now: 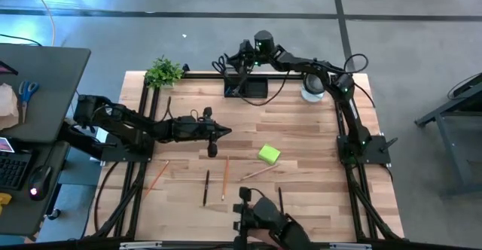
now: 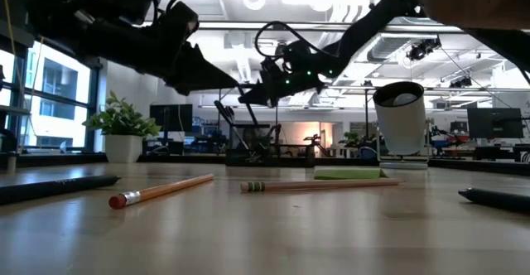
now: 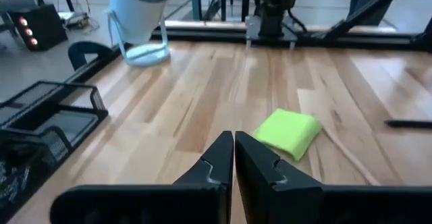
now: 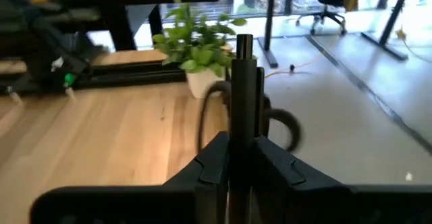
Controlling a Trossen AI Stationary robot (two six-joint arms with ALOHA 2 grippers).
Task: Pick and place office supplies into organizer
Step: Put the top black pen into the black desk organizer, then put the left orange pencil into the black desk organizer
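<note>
Black scissors (image 4: 244, 82) between right tool (image 4: 241, 158) fingers.

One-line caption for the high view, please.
Right gripper holds black-handled scissors by the black organizer; left gripper, shut, hovers mid-table near the lime-green sticky-note pad.

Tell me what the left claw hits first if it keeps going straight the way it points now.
Most likely the green sticky-note pad. The left claw is shut and aimed just beside the pad's near corner, so it may only graze it; past that lies bare table, though depth is hard to judge.
</note>
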